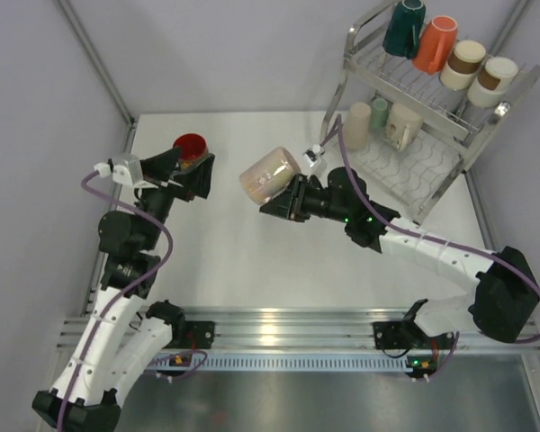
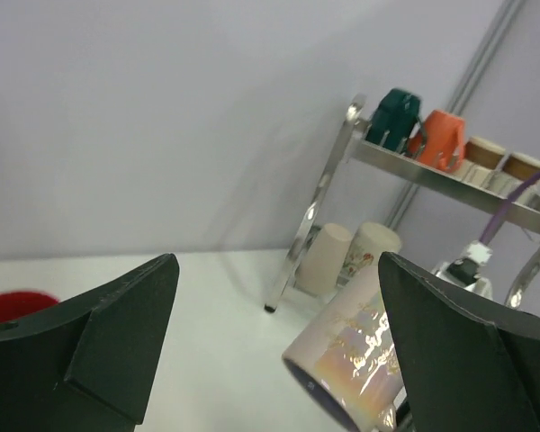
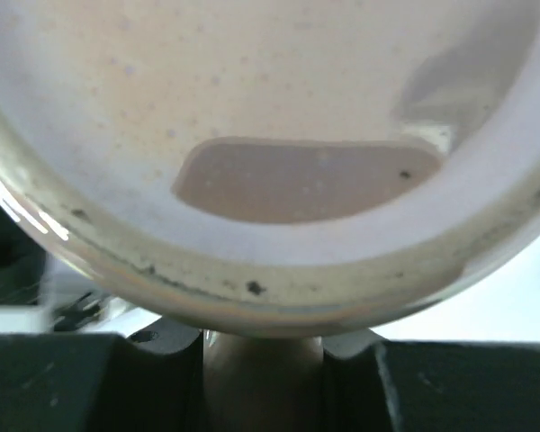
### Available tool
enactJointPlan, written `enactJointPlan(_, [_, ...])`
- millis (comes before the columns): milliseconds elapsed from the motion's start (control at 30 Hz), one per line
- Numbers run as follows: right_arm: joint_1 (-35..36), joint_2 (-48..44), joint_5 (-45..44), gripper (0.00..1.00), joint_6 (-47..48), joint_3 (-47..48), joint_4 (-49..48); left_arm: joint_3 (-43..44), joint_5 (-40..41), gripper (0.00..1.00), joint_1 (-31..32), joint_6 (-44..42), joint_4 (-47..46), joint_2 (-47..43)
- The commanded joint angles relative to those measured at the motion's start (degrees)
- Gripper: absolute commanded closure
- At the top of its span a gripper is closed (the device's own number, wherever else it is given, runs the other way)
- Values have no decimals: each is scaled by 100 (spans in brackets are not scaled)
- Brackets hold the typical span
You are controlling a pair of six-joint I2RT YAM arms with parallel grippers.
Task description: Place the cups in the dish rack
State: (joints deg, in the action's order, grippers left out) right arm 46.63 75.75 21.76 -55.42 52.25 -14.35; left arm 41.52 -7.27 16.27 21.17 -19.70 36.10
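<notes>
White tabletop (image 1: 243, 261) lies bare between the arms, and above it the right gripper (image 1: 286, 196) is clamped on the pinkish mug (image 1: 268, 175), apparently by its handle, holding it on its side well short of the dish rack (image 1: 486, 117). Gripped so narrowly, the mug could twist or slip, and the free wires of the lower tier lie just beside the lower-tier cups (image 1: 378, 121) and under the upper shelf, so a careless approach risks a knock. The left gripper (image 1: 189, 167), jaws wide apart, hovers near the red cup (image 1: 191, 144), well clear of that route.

The left claw (image 2: 277, 270) gapes wide over the white counter (image 2: 211, 301). Beyond it a pinkish mug (image 2: 346, 360) sits tilted before the dish rack (image 2: 322, 193), whose top shelf carries a teal cup (image 2: 394, 117) and an orange cup (image 2: 443, 135).
</notes>
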Motion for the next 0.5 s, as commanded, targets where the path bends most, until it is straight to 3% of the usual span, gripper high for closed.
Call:
enactJointPlan(0, [21, -289, -2073, 100, 1594, 725, 1660, 129, 926, 2, -19, 334, 1399, 143])
enactJointPlan(167, [21, 89, -3931, 100, 2104, 1128, 2882, 400, 1297, 2, -19, 388, 1942, 468])
enactJointPlan(300, [-206, 221, -5337, 100, 2140, 1121, 3184, 594, 1579, 2, -19, 467, 2524, 706])
enactJointPlan(467, [-926, 414, -5577, 100, 2088, 1077, 3403, 550, 1580, 2, -28, 450, 2594, 601])
